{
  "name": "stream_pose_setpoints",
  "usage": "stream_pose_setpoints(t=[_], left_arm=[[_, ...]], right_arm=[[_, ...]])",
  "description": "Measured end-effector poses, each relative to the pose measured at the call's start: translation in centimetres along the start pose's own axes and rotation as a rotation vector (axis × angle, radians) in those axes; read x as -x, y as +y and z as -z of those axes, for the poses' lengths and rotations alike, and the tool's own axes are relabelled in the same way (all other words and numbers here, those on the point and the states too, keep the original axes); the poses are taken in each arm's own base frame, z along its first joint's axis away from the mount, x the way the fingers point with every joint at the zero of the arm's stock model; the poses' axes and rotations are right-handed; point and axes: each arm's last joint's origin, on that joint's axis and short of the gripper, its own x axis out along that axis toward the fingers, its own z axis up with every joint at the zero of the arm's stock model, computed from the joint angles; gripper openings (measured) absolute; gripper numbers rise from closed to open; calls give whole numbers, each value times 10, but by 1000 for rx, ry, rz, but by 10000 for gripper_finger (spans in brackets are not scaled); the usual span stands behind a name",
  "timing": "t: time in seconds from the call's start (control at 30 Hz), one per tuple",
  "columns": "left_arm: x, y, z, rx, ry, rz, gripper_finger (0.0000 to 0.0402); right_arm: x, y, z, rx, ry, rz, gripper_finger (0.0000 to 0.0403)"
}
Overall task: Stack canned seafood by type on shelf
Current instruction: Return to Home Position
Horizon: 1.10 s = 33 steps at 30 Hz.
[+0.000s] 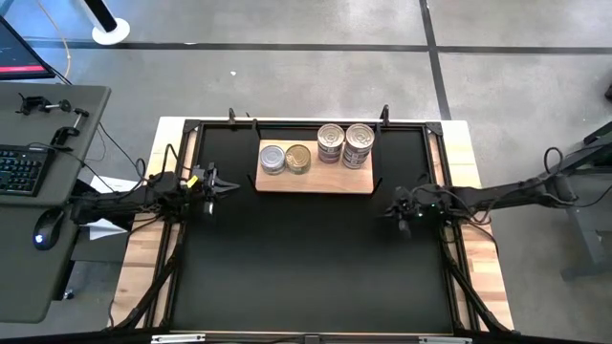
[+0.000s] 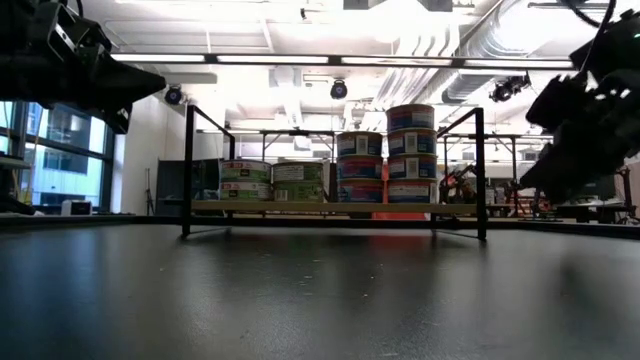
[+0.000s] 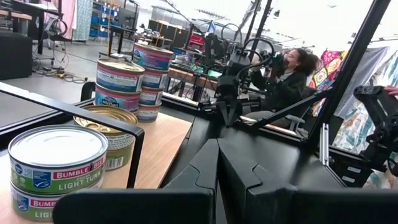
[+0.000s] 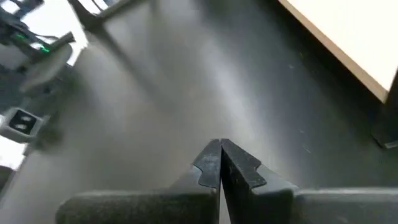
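Note:
The light-wood shelf [image 1: 316,180] lies at the far middle of the black mat, and the canned seafood stands on it in four stacks. A silver-lidded green-label stack [image 1: 273,158] and a gold-lidded stack [image 1: 298,159] are low. Two blue-label stacks [image 1: 331,143] [image 1: 359,143] beside them are taller, and the low view shows the rightmost [image 2: 410,150] as tallest. My left gripper [image 1: 232,183] is shut, level, just left of the shelf. My right gripper [image 1: 392,206] is shut, tilted down over the mat, right of the shelf. Neither holds anything.
A black metal frame [image 1: 191,129] borders the mat, with upright posts [image 2: 187,170] by the shelf. A desk with keyboard and mouse [image 1: 19,170] stands left of the table. A person [image 3: 289,78] sits beyond the table. Bare mat [image 1: 306,268] fills the near half.

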Motion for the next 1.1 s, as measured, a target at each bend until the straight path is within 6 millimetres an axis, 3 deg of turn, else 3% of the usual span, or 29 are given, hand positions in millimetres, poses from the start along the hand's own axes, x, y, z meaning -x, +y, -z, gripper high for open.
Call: stream_pose_setpoints(t=[0.7,1.1], left_arm=[[0,0,0,0,0,1,0],[-1,0,2,-1,18,-4,0]], right_arm=[[43,18,-28,54,-481,-228,0],[41,18,-24,52,-447,-220,0]])
